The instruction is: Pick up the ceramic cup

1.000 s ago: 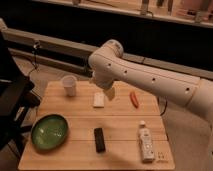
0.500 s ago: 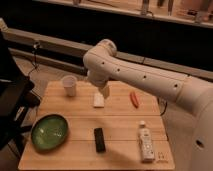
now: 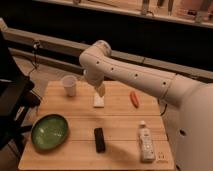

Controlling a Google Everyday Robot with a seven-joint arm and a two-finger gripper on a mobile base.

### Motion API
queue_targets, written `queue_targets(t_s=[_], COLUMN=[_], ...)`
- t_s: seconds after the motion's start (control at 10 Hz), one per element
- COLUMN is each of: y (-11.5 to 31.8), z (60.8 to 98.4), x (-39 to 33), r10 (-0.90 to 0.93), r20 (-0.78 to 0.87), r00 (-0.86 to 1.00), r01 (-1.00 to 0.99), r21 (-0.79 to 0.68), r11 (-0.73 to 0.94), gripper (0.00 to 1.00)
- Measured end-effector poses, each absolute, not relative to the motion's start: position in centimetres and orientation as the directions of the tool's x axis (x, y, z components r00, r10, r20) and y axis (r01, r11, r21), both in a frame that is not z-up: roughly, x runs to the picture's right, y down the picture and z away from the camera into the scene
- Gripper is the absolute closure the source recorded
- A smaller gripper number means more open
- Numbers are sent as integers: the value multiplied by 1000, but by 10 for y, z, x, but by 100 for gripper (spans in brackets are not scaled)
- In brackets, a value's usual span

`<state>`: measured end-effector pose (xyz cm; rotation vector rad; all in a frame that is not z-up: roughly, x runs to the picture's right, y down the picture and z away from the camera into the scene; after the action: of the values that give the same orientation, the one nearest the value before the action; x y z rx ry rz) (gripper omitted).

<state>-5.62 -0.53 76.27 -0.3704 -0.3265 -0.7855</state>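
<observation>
Camera view: gripper (image 3: 100,90) hung high above white block (image 3: 99,101) at back-middle of table (image 3: 120,120), jaws spread wide, gripping nothing. Cup (image 3: 69,85) stood upright at table's back-left corner, near gripper but apart from it. Bowl (image 3: 50,131) front-left. Black bar (image 3: 100,139) front-middle. Bottle (image 3: 145,142) front-right, label too small to read. Orange stick (image 3: 134,98) right of block.

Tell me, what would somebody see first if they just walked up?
The big white robot arm stretching in from the right over the wooden table grabs the eye first. Its tool hangs above a white block near the table's back edge, not far from the little white cup. The green bowl at the front left corner stands out too.
</observation>
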Motion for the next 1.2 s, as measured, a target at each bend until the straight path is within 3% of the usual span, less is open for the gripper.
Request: queue_targets(t_s=[1.2], y=[-10], z=[800], x=[-78], r10=[-633], r20=[462], r00=[622], r01=[759], r21=[-156], r11=[632], gripper=[20])
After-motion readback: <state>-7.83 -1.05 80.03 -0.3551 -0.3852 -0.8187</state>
